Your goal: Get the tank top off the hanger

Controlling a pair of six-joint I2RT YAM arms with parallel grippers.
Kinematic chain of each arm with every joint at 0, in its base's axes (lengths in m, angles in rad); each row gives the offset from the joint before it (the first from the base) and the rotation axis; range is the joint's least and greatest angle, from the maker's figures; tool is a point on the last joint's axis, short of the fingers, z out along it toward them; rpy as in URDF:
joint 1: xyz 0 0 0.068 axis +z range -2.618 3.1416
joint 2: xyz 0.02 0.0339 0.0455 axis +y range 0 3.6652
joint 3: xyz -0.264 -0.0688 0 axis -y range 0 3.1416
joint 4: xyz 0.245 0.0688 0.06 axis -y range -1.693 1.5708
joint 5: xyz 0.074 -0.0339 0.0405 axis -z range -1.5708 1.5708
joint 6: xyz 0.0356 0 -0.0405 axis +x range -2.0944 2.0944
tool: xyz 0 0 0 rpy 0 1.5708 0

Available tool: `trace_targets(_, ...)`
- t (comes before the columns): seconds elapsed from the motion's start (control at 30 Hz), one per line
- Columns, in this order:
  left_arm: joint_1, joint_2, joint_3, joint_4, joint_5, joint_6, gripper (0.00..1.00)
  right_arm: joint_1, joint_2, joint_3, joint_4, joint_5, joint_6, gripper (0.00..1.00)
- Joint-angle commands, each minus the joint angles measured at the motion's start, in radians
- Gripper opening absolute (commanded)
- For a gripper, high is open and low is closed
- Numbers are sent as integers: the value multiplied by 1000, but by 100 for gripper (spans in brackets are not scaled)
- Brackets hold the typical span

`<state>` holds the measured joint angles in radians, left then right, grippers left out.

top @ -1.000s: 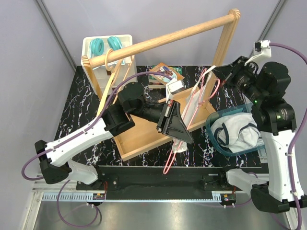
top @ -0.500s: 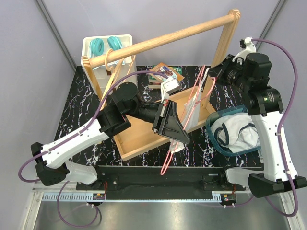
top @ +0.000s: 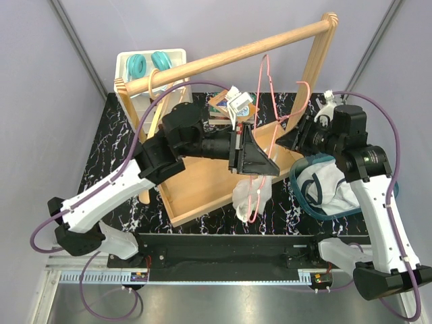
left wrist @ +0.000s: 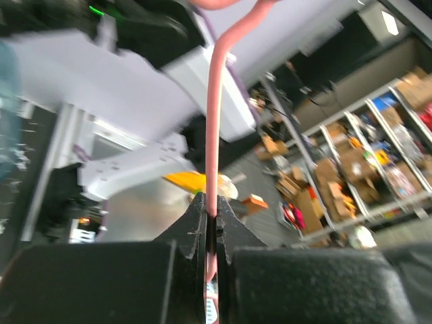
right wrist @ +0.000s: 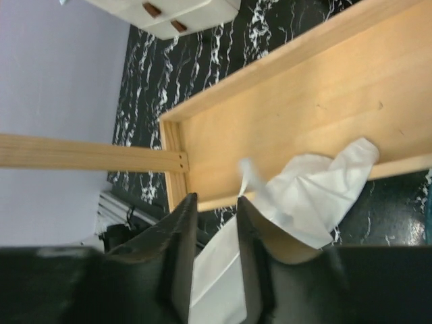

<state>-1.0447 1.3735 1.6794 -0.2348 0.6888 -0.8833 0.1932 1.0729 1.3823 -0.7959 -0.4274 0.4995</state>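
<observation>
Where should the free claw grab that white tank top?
The loose lower bunch of the tank top, sagging above the tray's front rim, looks best. Come from the robot's right: the left gripper, clamping the hanger, blocks the left.

The pink wire hanger (left wrist: 215,101) stands almost upright in the air, with its hook out to the right and its lower bend down at the cloth. The white tank top (top: 244,199) hangs crumpled in the air above the near edge of the wooden tray (top: 202,192). Whether a strap is on the hanger, I cannot tell.
</observation>
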Motion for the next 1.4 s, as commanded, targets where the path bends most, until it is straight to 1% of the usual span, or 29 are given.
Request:
trace_targets(0.0,8,50,69,-60,-152,73,0,-3,-74,21,-133,-79,-41,47)
trace_targets(0.03,8,64,74,-63,-162,72,0,-3,-79,40,-158,-86,-58,52)
trace_targets(0.07,8,68,77,-64,-173,69,0,-3,-86,50,-205,-96,-67,62)
trace_targets(0.13,8,85,94,-64,-183,70,0,-3,-109,78,-248,-111,-84,70)
trace_targets(0.17,9,97,100,-66,-186,69,0,-1,-119,84,-285,-114,-88,76)
trace_targets(0.2,11,104,114,-69,-192,67,0,-3,-142,89,-299,-134,-93,79)
trace_targets(0.23,12,108,120,-72,-195,66,0,-3,-152,95,-311,-148,-99,80)
trace_targets(0.27,15,119,129,-74,-199,60,0,-1,-175,96,-331,-163,-99,83)
trace_targets(0.37,18,133,138,-78,-204,49,0,-3,-230,80,-318,-266,-96,85)
trace_targets(0.4,21,136,140,-78,-215,41,0,-3,-244,66,-310,-327,-93,85)
trace_targets(0.47,22,141,143,-80,-219,34,0,-3,-284,41,-258,-402,-84,85)
trace_targets(0.5,26,150,152,-78,-216,27,0,-3,-298,20,-238,-474,-76,85)
trace_targets(0.57,28,162,163,-78,-207,18,0,-3,-338,-3,-166,-531,-62,86)
trace_targets(0.7,32,196,203,-60,-172,-20,0,-3,-381,-74,-88,-577,-52,84)
trace_targets(0.8,37,200,212,-34,-150,-45,0,-3,-402,-120,-85,-539,-65,78)
trace_targets(0.83,37,199,210,-29,-147,-49,0,-3,-410,-127,-88,-525,-68,74)
trace_targets(0.9,40,199,203,-12,-132,-62,0,-3,-432,-146,-85,-499,-78,72)
trace_targets(0.97,41,196,198,-5,-120,-74,0,-3,-444,-155,-83,-484,-88,68)
trace_targets(1.03,41,194,191,6,-109,-83,0,-3,-452,-161,-83,-478,-104,62)
trace_targets(1.07,43,193,184,15,-103,-89,0,-3,-456,-169,-82,-470,-113,56)
trace_targets(1.13,43,190,175,23,-98,-98,0,-3,-461,-183,-75,-470,-118,49)
trace_targets(1.17,43,188,174,29,-86,-101,0,-3,-462,-198,-74,-468,-125,43)
trace_targets(1.2,43,188,172,34,-80,-105,0,-3,-462,-204,-77,-462,-127,40)
trace_targets(1.23,44,187,174,35,-77,-103,0,-1,-467,-209,-77,-453,-127,39)
trace_targets(1.3,45,182,169,37,-69,-102,0,-1,-476,-209,-63,-433,-116,39)
trace_targets(1.37,48,177,155,37,-75,-98,0,-1,-487,-181,-54,-413,-89,44)
